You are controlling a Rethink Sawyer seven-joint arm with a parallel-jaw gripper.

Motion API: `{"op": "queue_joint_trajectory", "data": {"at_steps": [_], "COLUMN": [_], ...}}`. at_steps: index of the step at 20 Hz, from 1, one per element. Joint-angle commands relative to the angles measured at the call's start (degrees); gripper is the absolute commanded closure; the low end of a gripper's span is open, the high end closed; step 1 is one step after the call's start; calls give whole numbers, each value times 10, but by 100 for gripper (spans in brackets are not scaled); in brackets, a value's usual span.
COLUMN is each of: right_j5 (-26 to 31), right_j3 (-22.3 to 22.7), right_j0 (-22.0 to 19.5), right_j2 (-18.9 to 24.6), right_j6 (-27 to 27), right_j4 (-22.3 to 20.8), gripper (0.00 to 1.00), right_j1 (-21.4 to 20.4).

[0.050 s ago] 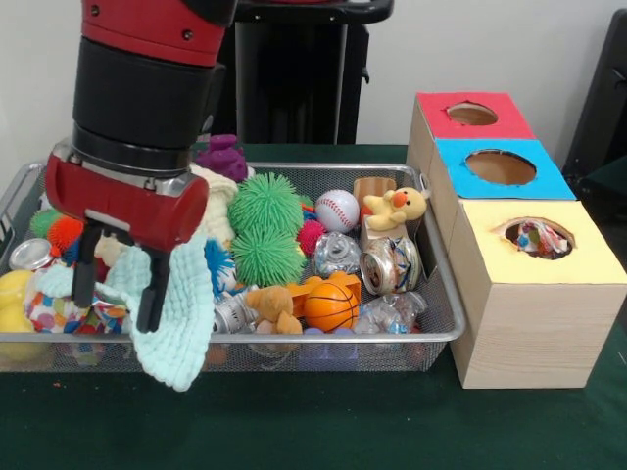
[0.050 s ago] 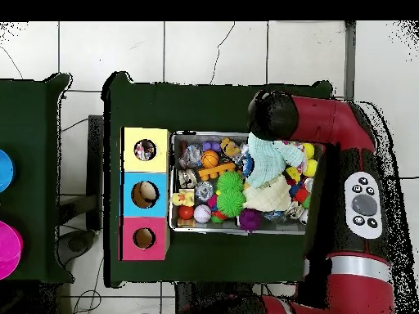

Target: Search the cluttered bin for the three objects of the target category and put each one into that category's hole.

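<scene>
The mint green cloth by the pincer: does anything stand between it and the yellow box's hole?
The cloth lies by the open pincer at the bin's far end from the yellow box. Between them lie green spiky balls, a basketball and crushed cans; lifted high, it should pass above them.

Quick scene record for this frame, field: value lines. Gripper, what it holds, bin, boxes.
gripper: low over the bin's end farthest from the boxes, fingers pointing down
held: nothing; pale mint cloth by the open fingers, hanging over the bin's front rim
bin: wire mesh tray, crowded with toys, balls and crushed cans
notable contents: green spiky balls, baseball, small basketball, yellow duck plush
boxes: red-top box, blue-top box, yellow-top box, one hole each
yellow hole: patterned fabric visible inside
</scene>
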Motion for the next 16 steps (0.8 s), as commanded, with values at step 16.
{"op": "queue_joint_trajectory", "data": {"at_steps": [16], "right_j5": [56], "right_j3": [84], "right_j0": [-44], "right_j2": [63], "right_j6": [-117], "right_j4": [-31], "gripper": [0], "right_j1": [87]}}
